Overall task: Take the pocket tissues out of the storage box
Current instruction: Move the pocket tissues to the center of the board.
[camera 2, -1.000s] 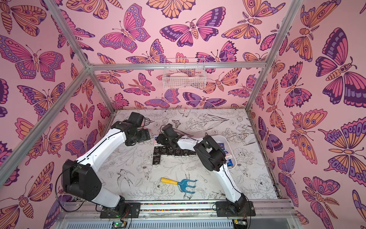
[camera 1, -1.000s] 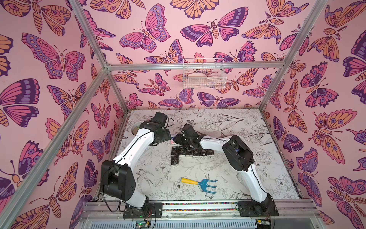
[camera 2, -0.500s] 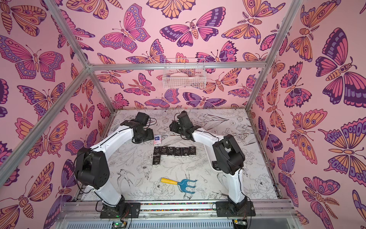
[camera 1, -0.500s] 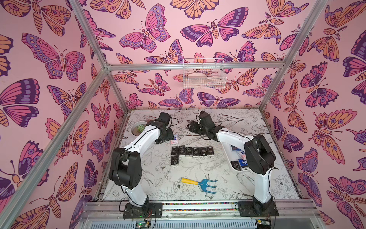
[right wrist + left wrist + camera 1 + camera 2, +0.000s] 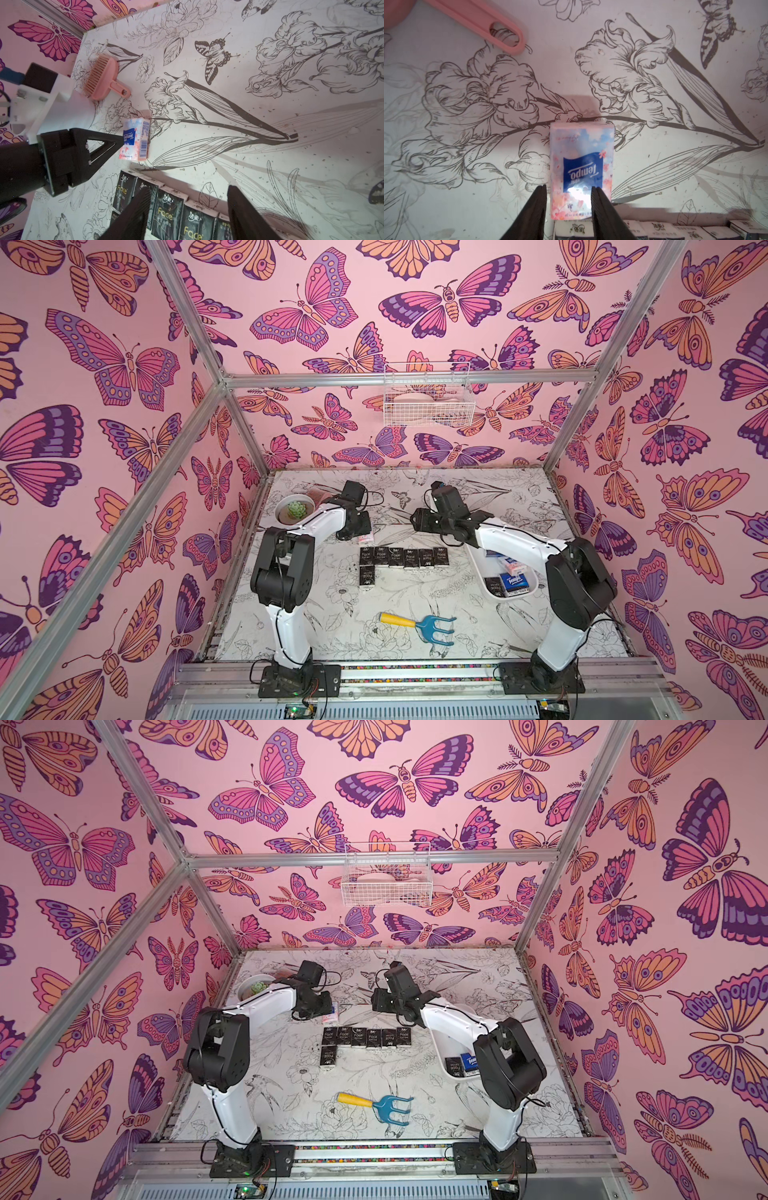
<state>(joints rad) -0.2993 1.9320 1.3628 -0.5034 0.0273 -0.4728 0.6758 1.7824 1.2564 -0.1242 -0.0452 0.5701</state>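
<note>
A pink-and-white Tempo pocket tissue packet lies on the flowered table just behind a row of black Face pocket tissues. My left gripper is closing on the Tempo packet's near end. One more black packet lies in front of the row's left end. My right gripper hangs open above the row, holding nothing. The white storage box sits at the right, partly hidden under my right arm. A blue Tempo packet and a black one show inside it.
A pink brush lies near the back left beside a round white plant pot. A yellow-handled blue toy rake lies near the front. A white wire basket hangs on the back wall.
My left gripper is closing on the Tempo packet, which lay loose half a second ago. The right gripper has drawn back to the right, away from the left gripper.
</note>
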